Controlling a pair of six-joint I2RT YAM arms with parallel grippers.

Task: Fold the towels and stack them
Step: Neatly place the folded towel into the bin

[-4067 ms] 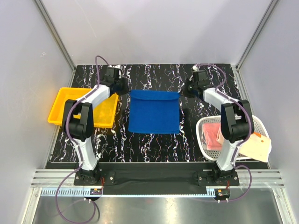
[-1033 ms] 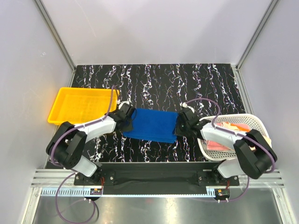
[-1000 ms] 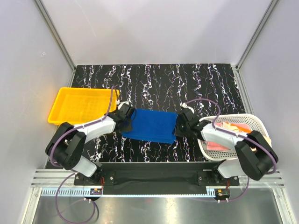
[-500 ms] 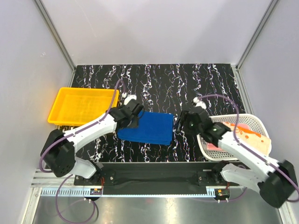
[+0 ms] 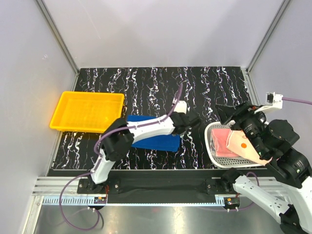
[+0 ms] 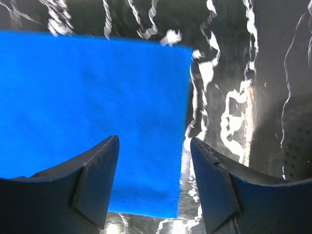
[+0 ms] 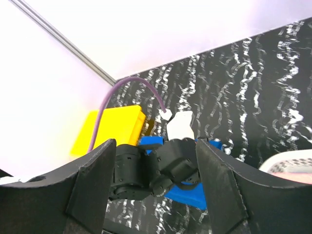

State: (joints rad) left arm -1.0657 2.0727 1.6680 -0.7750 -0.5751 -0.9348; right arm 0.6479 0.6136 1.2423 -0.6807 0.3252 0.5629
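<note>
I see marbled table, blue towel folded flat at its front middle; white basket at right holds pink towel. Left gripper over blue towel's right edge, jaws released; right gripper up high, jaws released too.

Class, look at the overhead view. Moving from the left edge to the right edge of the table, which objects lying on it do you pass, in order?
yellow tray → blue towel → white mesh basket, with a pink towel inside it.
</note>
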